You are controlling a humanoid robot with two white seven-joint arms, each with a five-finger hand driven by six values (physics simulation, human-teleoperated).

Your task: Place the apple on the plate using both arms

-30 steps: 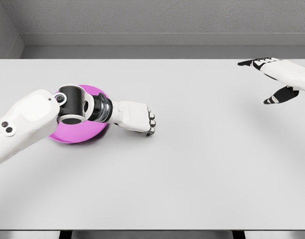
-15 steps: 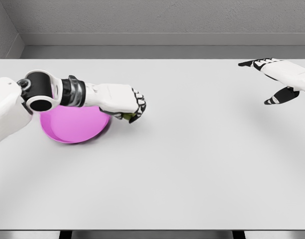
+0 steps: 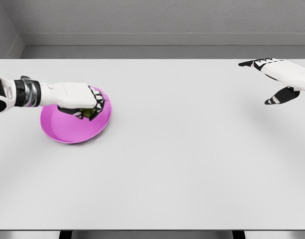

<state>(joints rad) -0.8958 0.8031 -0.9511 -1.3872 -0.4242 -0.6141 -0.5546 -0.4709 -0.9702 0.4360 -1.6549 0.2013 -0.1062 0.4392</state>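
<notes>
While my left hand [image 3: 80, 102] hangs over the pink plate [image 3: 67, 130] at the far left of the table [image 3: 192, 164], its fingers are curled around the apple [image 3: 86, 113], of which only a sliver of green shows beneath my palm. The apple sits above the plate's far right part, inside the rim; whether it already touches the plate I cannot tell, since my fingers hide its underside. My right hand [image 3: 279, 82] hovers well apart at the far right edge of the table, fingers spread and holding nothing. I judge the carrying part nearly done: the apple is over its target. What is left, as I read it, is to set it down on the plate, let my fingers come apart, and lift my left hand clear without nudging the fruit off the rim
</notes>
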